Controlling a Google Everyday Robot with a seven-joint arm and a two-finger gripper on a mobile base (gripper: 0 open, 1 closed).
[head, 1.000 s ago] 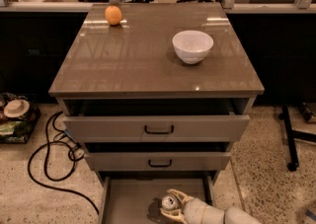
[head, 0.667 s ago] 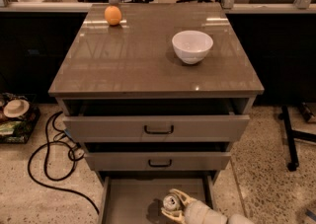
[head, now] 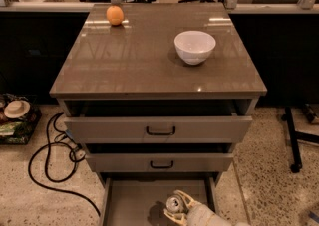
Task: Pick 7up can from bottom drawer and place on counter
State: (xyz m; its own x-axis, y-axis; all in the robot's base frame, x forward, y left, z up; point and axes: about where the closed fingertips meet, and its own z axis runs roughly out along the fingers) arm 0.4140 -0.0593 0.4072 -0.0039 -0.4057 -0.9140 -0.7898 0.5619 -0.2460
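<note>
The 7up can (head: 174,203), with a silver top and a pale body, is in the open bottom drawer (head: 132,205), at the right of its grey floor. My gripper (head: 172,205) reaches in from the bottom edge of the camera view. Its pale fingers (head: 183,196) sit on either side of the can and close on it. The can is low, near the drawer floor. The glossy brown-grey counter (head: 144,65) tops the cabinet above.
A white bowl (head: 195,46) stands on the counter's right, an orange fruit (head: 114,15) at its far left. Two drawers with black handles (head: 160,130) (head: 161,164) stand partly open above the bottom drawer. Black cables (head: 47,170) lie on the floor left; a black stand (head: 294,143) is right.
The gripper and the can have shifted very slightly up and to the right in the drawer. Nothing else has moved.
</note>
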